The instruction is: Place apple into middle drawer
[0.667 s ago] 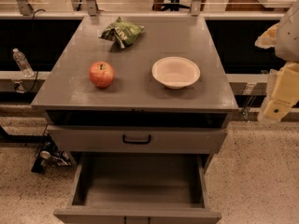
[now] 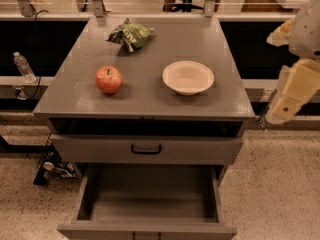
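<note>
The red apple [image 2: 108,79] with yellowish patches sits on the left of the grey cabinet top [image 2: 150,104]. The middle drawer [image 2: 150,196] is pulled out wide below, and its deep grey tray is empty. My gripper [image 2: 282,106], cream-coloured, hangs at the right edge of the view. It is off the cabinet's right side well above top-edge height, far from the apple and holding nothing that I can see.
A white bowl [image 2: 188,77] sits right of the apple. A green snack bag [image 2: 130,35] lies at the back. The top drawer front [image 2: 146,149] with its black handle stands slightly out. A plastic bottle [image 2: 23,67] is at far left.
</note>
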You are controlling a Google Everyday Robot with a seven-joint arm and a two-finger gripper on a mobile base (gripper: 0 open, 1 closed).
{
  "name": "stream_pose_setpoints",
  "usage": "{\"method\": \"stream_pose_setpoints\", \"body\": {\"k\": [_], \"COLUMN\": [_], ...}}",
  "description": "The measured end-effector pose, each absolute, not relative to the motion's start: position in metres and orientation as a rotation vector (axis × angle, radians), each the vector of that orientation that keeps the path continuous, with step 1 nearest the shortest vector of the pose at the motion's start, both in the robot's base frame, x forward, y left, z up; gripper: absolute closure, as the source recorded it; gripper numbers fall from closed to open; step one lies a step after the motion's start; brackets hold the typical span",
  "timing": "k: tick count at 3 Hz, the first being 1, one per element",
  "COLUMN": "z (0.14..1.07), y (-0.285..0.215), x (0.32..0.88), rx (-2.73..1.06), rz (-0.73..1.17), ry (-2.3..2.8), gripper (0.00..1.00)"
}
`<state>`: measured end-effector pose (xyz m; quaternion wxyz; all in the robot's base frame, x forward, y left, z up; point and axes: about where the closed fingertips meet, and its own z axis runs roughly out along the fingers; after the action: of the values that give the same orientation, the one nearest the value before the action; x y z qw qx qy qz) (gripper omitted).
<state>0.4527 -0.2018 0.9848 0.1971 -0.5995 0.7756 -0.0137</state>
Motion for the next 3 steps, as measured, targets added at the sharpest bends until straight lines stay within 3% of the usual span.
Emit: {"method": "stream_pose_setpoints", "body": {"k": [2, 3], "z": [0.977, 0.977], "y": [-0.134, -0.134], "x": [0.515, 0.515], "rx": [-1.672, -1.672], "rz": [0.147, 0.147], "ry": [1.994, 1.994], "gripper": [0.0, 0.0]}}
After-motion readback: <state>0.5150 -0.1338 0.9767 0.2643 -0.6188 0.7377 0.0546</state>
